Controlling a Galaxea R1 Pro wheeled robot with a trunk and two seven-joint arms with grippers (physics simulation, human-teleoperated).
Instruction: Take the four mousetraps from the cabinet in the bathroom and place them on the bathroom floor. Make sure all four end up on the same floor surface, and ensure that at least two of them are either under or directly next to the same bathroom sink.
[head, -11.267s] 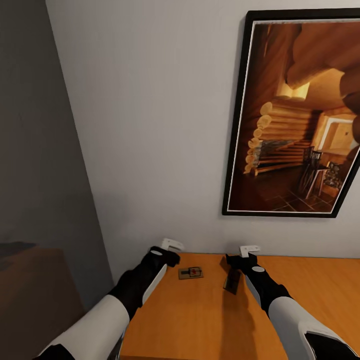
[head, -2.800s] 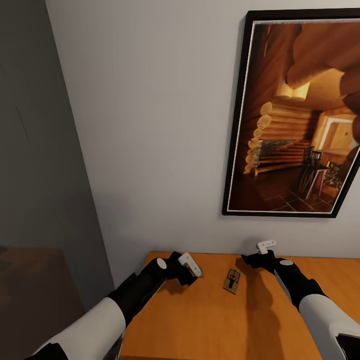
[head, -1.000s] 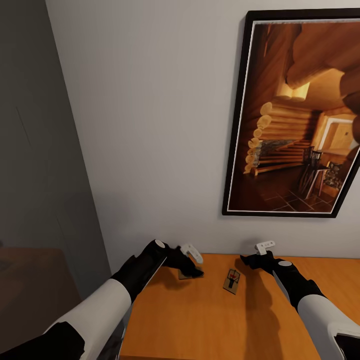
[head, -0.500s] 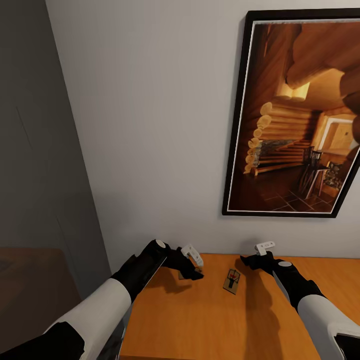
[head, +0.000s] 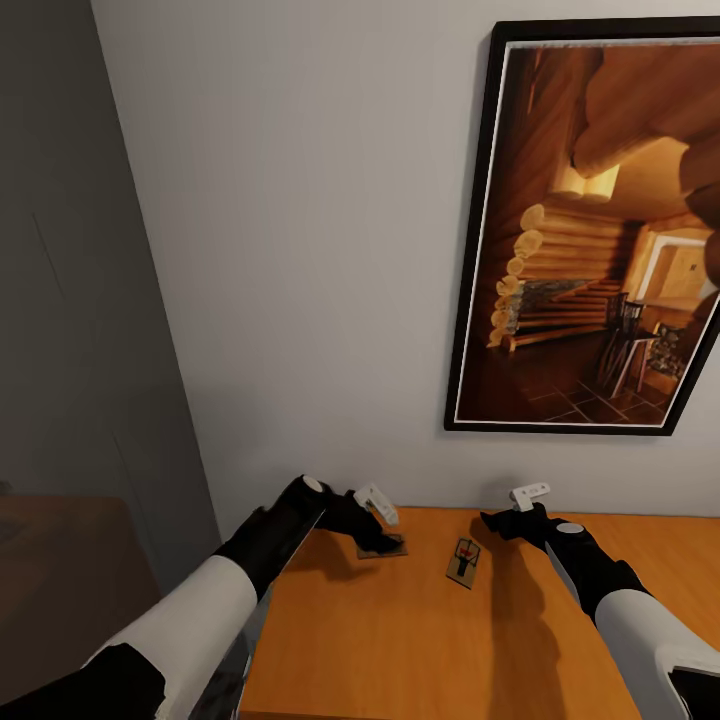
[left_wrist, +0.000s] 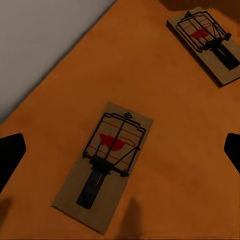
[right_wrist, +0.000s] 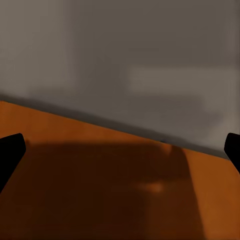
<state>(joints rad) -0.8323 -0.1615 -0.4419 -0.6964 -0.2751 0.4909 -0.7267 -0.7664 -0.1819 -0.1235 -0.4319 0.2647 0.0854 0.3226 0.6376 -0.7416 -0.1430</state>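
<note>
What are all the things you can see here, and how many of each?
Mousetraps: two, tan boards with black wire and a red patch, lying flat on the cabinet top; one under the left hand, the other between the two hands.
Cabinet: one, orange-brown, against the wall.
Picture: one, black frame, log cabin scene, hanging on the wall above the cabinet.
Wall: light grey, behind the cabinet.
Left hand: one, black with a white piece on top, fingers apart over the nearer mousetrap.
Right hand: one, black with a white piece on top, fingers apart above the cabinet top near the wall, holding nothing.
</note>
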